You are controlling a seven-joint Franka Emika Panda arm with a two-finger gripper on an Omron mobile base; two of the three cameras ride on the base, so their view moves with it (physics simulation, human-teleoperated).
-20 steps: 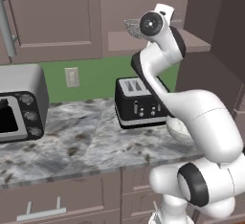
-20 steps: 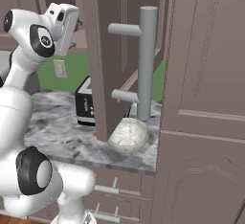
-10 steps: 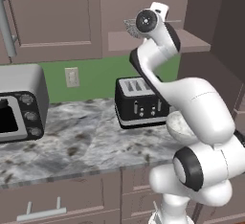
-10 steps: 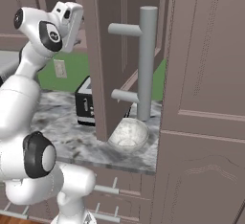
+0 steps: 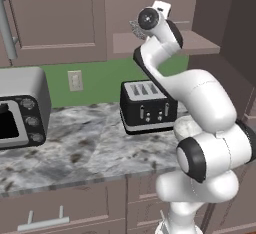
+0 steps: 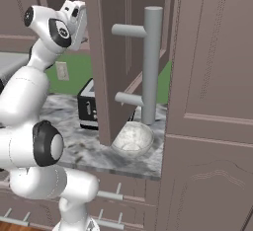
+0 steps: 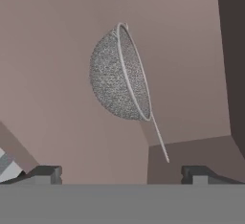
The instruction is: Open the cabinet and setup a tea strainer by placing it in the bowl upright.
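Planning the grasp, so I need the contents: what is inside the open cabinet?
Inside the cabinet the tea strainer lies on the shelf, ahead of the open tool. The robot's hand and the door cover the rest of the interior.

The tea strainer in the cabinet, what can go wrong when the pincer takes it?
1. The tea strainer lies ahead of the open pincer, its thin handle nearest. The fingers may only nudge the handle and push the strainer deeper.
2. The bowl sits on the counter right beside the open cabinet door, partly behind it. The arm coming down may strike the door.
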